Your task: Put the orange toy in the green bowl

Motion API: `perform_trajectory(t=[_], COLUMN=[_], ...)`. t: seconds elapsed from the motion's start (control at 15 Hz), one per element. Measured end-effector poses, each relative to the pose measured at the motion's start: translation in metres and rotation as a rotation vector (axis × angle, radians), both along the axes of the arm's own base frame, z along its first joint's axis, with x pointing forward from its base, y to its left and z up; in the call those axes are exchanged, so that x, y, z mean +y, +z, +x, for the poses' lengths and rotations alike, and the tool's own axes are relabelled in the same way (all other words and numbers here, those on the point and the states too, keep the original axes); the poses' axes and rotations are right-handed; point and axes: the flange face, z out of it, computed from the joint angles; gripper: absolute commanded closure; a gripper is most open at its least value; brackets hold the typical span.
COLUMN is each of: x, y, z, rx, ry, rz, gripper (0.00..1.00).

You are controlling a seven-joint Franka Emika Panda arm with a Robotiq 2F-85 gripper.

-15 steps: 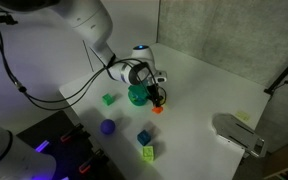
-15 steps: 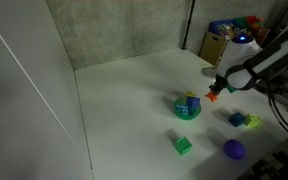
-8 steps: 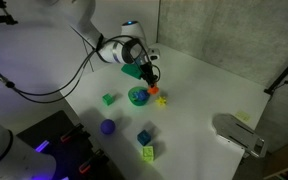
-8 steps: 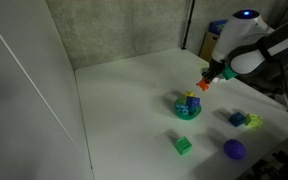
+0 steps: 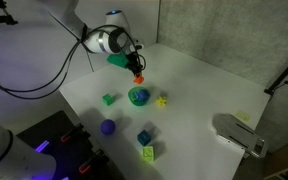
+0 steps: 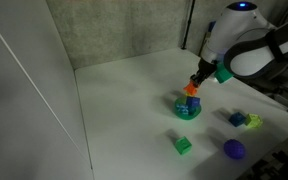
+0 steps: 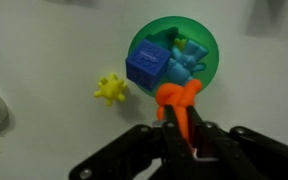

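While the hand [image 7: 184, 122] grips it between closed fingers, the orange toy [image 7: 178, 97] hangs in the air above the near rim of the green bowl [image 7: 141, 42]. A blue cube [image 7: 146, 68] lies inside the bowl, and a yellow star toy [image 7: 110, 89] sits beside it on the table [image 7: 44, 50].
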Motion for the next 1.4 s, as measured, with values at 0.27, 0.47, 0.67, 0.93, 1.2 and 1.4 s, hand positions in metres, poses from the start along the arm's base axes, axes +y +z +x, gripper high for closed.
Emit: perform_trajectory(t=[0.27, 0.47, 0.67, 0.93, 1.2, 1.4], x=[0.021, 0.027, 0.03, 0.031, 0.03, 0.03], y=[-0.021, -0.042, -0.062, -0.088, -0.103, -0.1], z=[-0.011, -0.015, -0.018, -0.022, -0.023, -0.02], rx=[0.039, 0.068, 0.089, 0.125, 0.145, 0.137], ry=[0.037, 0.051, 0.058, 0.057, 0.056, 0.054], rz=[0.005, 0.003, 0.001, -0.002, -0.007, -0.007], gripper=[0.94, 0.94, 0.94, 0.94, 0.61, 0.44])
